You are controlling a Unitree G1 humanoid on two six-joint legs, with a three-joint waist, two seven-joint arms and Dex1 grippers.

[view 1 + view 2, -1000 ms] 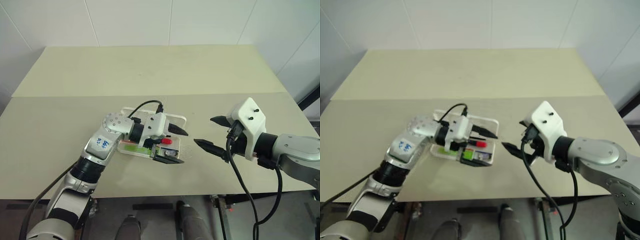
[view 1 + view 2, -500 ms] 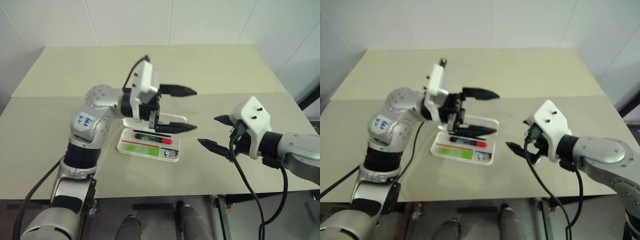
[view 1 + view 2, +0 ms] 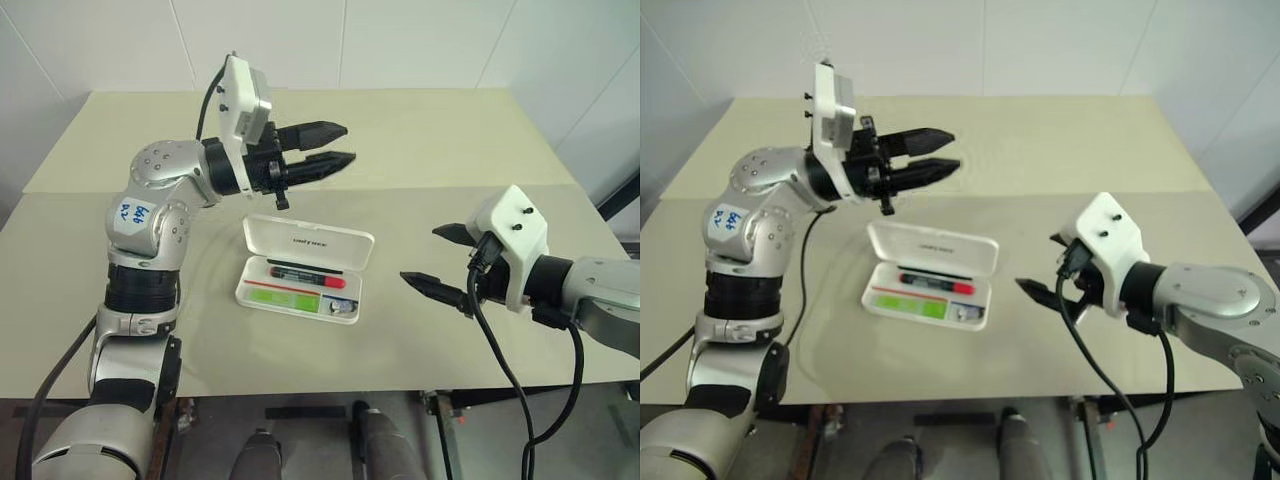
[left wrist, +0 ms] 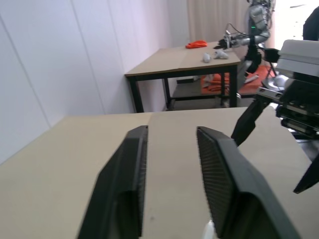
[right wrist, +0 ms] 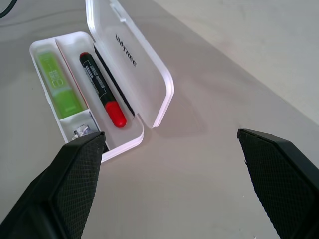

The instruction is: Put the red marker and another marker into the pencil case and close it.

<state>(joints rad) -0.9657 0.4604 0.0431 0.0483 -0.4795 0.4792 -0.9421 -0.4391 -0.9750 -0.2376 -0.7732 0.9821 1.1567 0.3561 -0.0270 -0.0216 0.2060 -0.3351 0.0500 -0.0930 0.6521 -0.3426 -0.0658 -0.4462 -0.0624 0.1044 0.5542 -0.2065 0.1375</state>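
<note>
Both markers are seen inside the flat white plastic pencil case; its lid must be shut next. Nothing is held: left jaws partly open, right jaws wide.

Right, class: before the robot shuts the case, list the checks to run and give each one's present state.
1. Red marker lying in the case tray: ok.
2. Green marker in the tray: ok.
3. Nothing sticking up over the rim: ok.
4. Lid shut: not ok, it stands open.
5. Left gripper clear of the case: ok, raised above the table, holding nothing.
6. Right gripper free for the push: ok, open and empty beside the case.
</note>
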